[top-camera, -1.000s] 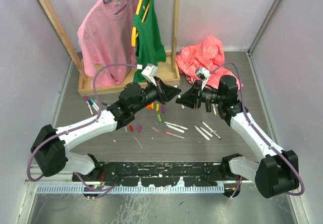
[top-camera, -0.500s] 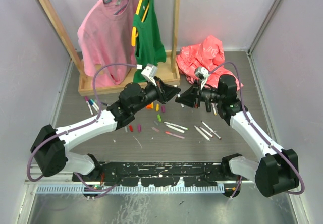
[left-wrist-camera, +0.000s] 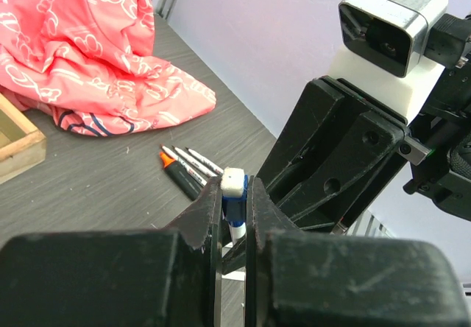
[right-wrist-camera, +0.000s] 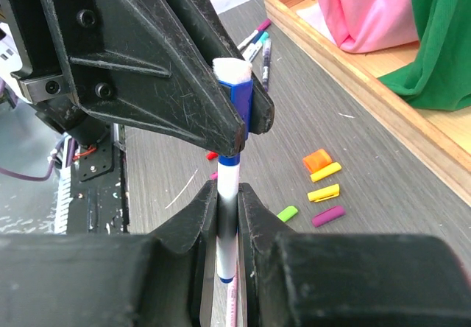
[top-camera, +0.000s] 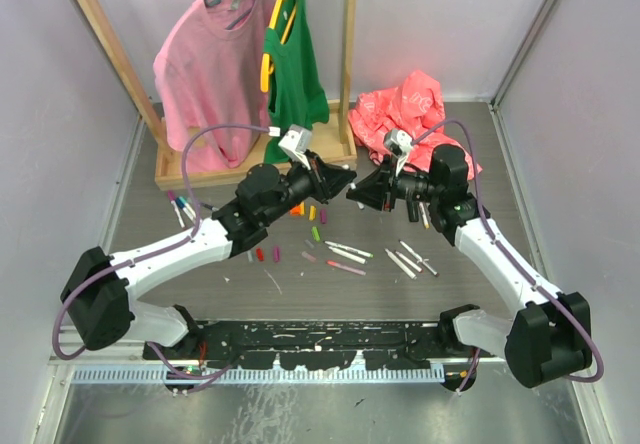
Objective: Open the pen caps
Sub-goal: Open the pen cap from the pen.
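Note:
My left gripper (top-camera: 341,178) and right gripper (top-camera: 357,193) meet tip to tip above the table's middle. In the left wrist view my left gripper (left-wrist-camera: 234,194) is shut on a blue pen cap (left-wrist-camera: 234,203) with a white top. In the right wrist view my right gripper (right-wrist-camera: 229,208) is shut on the white barrel of the same pen (right-wrist-camera: 228,224). The blue pen cap (right-wrist-camera: 239,97) sits at the barrel's upper end between the left fingers (right-wrist-camera: 169,76). The joint of cap and barrel is hidden. Loose caps (right-wrist-camera: 324,192) in orange, yellow, green and purple lie on the table.
Several pens (top-camera: 348,252) and more loose caps (top-camera: 266,255) lie below the grippers, with more pens at the left (top-camera: 181,207). A black highlighter (left-wrist-camera: 182,178) lies beside the pink-red cloth (top-camera: 410,109). A wooden clothes rack (top-camera: 250,159) with a pink shirt and a green top stands behind.
My right gripper has barely moved, and the two stand about as close together as before. Both stay shut on the same pen.

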Robot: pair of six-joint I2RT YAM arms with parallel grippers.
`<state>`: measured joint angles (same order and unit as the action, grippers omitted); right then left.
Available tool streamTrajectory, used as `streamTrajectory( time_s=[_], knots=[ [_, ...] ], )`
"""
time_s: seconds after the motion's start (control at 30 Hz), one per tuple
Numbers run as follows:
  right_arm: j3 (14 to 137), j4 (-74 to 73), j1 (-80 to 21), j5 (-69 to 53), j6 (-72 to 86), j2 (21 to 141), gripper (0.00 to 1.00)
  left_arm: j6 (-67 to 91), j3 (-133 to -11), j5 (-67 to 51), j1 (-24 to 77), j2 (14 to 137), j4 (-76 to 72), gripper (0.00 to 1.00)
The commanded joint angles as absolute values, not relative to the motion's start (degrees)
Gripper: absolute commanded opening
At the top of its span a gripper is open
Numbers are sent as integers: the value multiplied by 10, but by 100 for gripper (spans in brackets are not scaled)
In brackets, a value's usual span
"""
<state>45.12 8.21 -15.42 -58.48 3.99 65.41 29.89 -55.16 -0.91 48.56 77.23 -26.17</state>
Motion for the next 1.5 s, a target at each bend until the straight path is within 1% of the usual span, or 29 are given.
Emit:
streamTrajectory(
  time_s=[0.0, 0.3, 0.5, 0.9, 1.47],
  knots=[
    [428, -89, -155, -667, 27, 655, 1, 195, -640, 264, 421, 718, -445, 0],
    [434, -105, -155, -662, 12, 656, 1, 240, -700, 238, 374, 723, -397, 0],
    [441, -121, -156, -653, 3, 661, 1, 219, -755, 220, 370, 758, -366, 0],
    [455, -145, -161, -640, -12, 668, 1, 177, -809, 266, 370, 769, -360, 0],
    [462, -155, -160, -656, -10, 677, 1, 147, -853, 273, 356, 760, -357, 0]
  ],
)
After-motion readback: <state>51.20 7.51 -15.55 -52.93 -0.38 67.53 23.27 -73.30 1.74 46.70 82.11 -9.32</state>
